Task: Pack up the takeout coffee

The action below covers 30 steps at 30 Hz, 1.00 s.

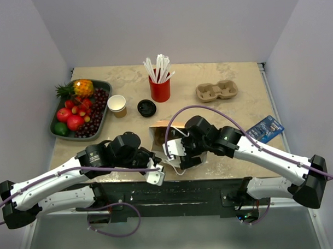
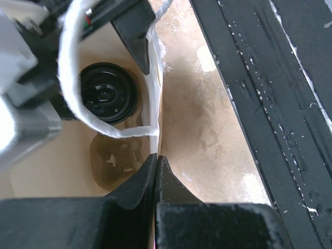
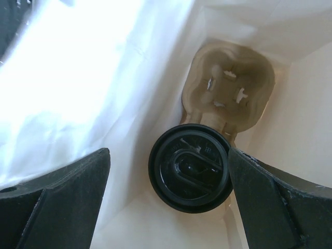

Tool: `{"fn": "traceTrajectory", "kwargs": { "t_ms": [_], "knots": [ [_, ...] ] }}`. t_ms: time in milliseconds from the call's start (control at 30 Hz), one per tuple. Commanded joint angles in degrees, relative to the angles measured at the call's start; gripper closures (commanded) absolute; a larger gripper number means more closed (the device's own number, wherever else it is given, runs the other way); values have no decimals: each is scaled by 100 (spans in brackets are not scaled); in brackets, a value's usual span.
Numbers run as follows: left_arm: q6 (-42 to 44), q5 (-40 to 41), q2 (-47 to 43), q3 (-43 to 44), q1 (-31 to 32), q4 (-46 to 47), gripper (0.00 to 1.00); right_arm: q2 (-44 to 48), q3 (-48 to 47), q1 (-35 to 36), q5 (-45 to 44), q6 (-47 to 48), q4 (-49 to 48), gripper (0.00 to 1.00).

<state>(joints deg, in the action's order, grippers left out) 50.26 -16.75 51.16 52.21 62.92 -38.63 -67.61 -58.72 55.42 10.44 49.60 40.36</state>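
Observation:
The takeout coffee stands inside a paper bag, and only its round black lid shows from above. It sits in one pocket of a tan pulp carrier at the bag's bottom. My right gripper reaches into the bag, open, one finger on each side of the lid and apart from it. My left gripper is shut on the bag's upper edge by the white handle loop; the lid shows below it. In the top view my right gripper hides the coffee, with the left gripper beside the bag.
At the back left is a fruit tray, with a lidless tan cup and a loose black lid beside it. A red cup of straws and a spare pulp carrier stand behind. A blue packet lies right.

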Motion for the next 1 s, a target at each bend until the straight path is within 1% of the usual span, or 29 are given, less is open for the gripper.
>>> {"fn": "traceTrajectory", "kwargs": {
  "t_ms": [0, 400, 500, 533, 600, 633, 667, 700, 767, 800, 867, 900, 967],
  "knots": [
    [-113, -38, 70, 290, -113, 146, 100, 196, -377, -14, 415, 58, 217, 1],
    [-157, -241, 193, 387, -262, 110, 100, 310, -825, -22, 1030, 225, 964, 1],
    [-166, -267, 193, 422, -271, 101, 100, 310, -966, -84, 1241, 330, 1027, 3],
    [-166, -267, 202, 422, -271, 93, 100, 302, -983, -93, 1268, 331, 1018, 7],
    [-166, -267, 193, 431, -271, 93, 100, 240, -1036, -119, 1338, 331, 1018, 12],
    [-166, -267, 193, 440, -271, 93, 100, 196, -1045, -110, 1347, 331, 1018, 20],
    [-166, -267, 193, 431, -271, 101, 100, 161, -1063, -110, 1347, 339, 1009, 26],
    [-174, -293, 193, 431, -271, 93, 100, 135, -1054, -110, 1286, 365, 966, 36],
    [-174, -328, 193, 440, -271, 93, 100, 29, -1071, -119, 1207, 366, 930, 46],
    [-174, -329, 202, 431, -271, 93, 100, -6, -1071, -110, 1111, 409, 947, 54],
    [-183, -329, 202, 422, -271, 93, 100, -128, -1098, -110, 1057, 471, 1000, 61],
    [-183, -329, 193, 422, -271, 101, 100, -164, -1098, -110, 970, 506, 1009, 74],
    [-183, -337, 193, 431, -271, 101, 100, -243, -1089, -110, 829, 533, 939, 84]
  ]
}}
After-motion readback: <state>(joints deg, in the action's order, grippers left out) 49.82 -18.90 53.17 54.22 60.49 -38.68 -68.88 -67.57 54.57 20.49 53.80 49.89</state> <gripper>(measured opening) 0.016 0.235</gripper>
